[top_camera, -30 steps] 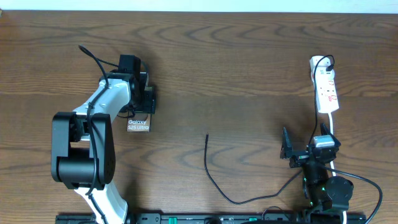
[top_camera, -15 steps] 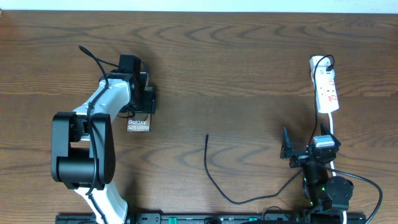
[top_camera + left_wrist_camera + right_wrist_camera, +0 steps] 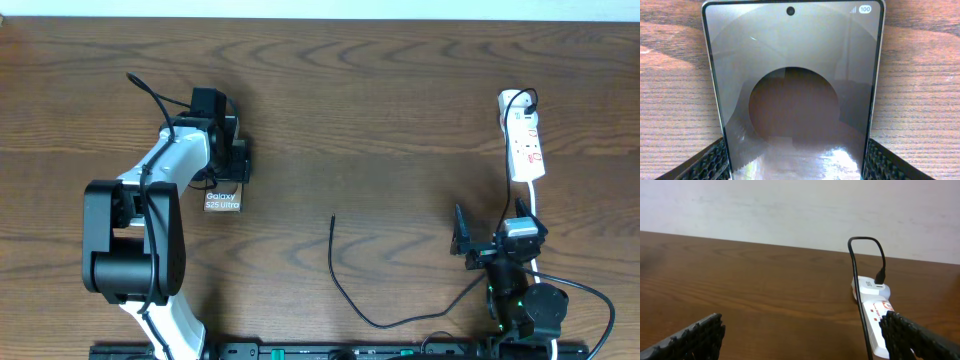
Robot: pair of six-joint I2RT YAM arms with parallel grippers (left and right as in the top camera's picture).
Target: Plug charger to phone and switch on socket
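Note:
The phone (image 3: 222,200), a dark slab with white lettering, lies flat on the wooden table at the left. My left gripper (image 3: 225,160) stands over its far part. In the left wrist view the glossy phone (image 3: 795,75) fills the space between the fingers (image 3: 710,162), and both pads press against its long edges. The charger (image 3: 340,285) is a thin black cable curving across the table's middle, its free tip (image 3: 333,217) lying bare. The white socket (image 3: 524,140) lies at the far right. My right gripper (image 3: 490,240) hangs open near the front right, short of the socket (image 3: 875,320), with nothing between its fingers.
A black lead (image 3: 860,275) loops up and plugs into the socket's far end. The two arm bases and a black rail (image 3: 330,352) line the table's front edge. A pale wall (image 3: 790,210) rises behind the table.

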